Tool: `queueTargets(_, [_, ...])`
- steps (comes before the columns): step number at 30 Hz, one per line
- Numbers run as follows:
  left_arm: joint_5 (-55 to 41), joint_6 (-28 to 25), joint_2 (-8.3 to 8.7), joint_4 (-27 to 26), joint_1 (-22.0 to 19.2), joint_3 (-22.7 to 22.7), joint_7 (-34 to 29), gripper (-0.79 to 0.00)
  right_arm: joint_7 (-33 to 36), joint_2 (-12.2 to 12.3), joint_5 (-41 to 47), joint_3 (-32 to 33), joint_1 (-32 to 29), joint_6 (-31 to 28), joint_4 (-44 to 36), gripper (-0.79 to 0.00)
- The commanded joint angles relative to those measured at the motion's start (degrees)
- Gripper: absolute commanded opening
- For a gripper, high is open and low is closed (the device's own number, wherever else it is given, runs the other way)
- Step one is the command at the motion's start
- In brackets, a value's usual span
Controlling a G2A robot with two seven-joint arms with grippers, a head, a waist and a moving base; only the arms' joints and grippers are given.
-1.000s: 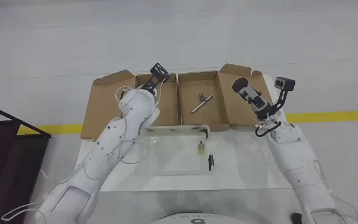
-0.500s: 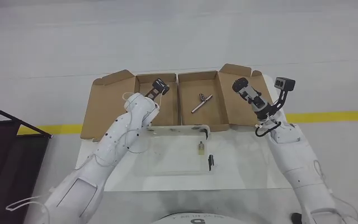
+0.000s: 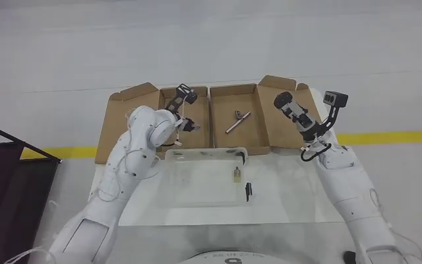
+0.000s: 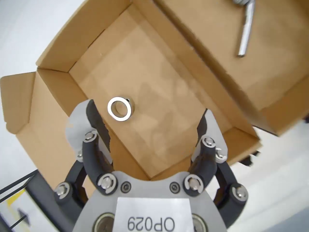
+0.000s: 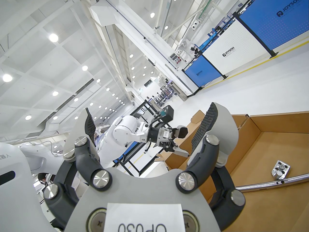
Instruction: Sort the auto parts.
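My left gripper [image 4: 147,113] hangs open and empty over the left cardboard box [image 4: 154,78], seen in the top view as the left gripper [image 3: 187,125] above that box [image 3: 125,125]. A silver metal ring [image 4: 120,109] lies flat on the box floor, just off one fingertip. A metal rod with a bracket [image 3: 237,121] lies in the right cardboard box [image 3: 260,135]; the left wrist view shows the rod [image 4: 246,25] too. My right gripper [image 3: 287,104] is held open and empty, raised over the right box's outer side; its fingers [image 5: 210,121] point across toward the left arm.
A clear plastic tray [image 3: 198,203] sits on the table in front of the two boxes. It holds a small pale part [image 3: 235,174]; a small black part [image 3: 248,191] is at its right rim. Open box flaps stick out on both outer sides. A black rack [image 3: 20,171] stands at the left.
My left gripper has come down over the left box, and the arm has swung outward. The right arm has stayed still.
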Motion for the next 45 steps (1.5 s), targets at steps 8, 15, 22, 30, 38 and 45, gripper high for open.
queueTargets(8, [-24.52,-13.02,4.02,-15.47,18.46,-25.42,3.67,0.000,0.00,0.00,0.01,0.00,0.00,0.00,0.00,0.000])
queueTargets(15, [-39.92,-23.06,5.18,-16.21,28.29,-33.92,10.35,0.000,2.25,-0.39,-3.62,-3.66,0.74,5.60,-3.39,0.000])
queueTargets(22, [-41.30,-23.71,5.26,-16.00,29.23,-34.90,11.90,0.000,10.22,-0.42,-12.74,-8.32,4.63,13.36,-4.13,0.000])
queueTargets(30, [-41.30,-23.71,5.26,-16.00,29.23,-34.90,11.90,0.000,8.16,-0.46,-14.78,-8.23,4.54,13.72,-5.52,0.000])
queueTargets(38, [-41.30,-23.71,5.26,-16.00,29.23,-34.90,11.90,0.000,27.64,0.36,-18.19,-14.70,4.60,13.77,-13.40,0.000])
queueTargets(45, [-41.30,-23.71,5.26,-16.00,29.23,-34.90,11.90,0.000,38.03,2.21,-25.58,-16.28,4.48,17.25,-19.64,0.000])
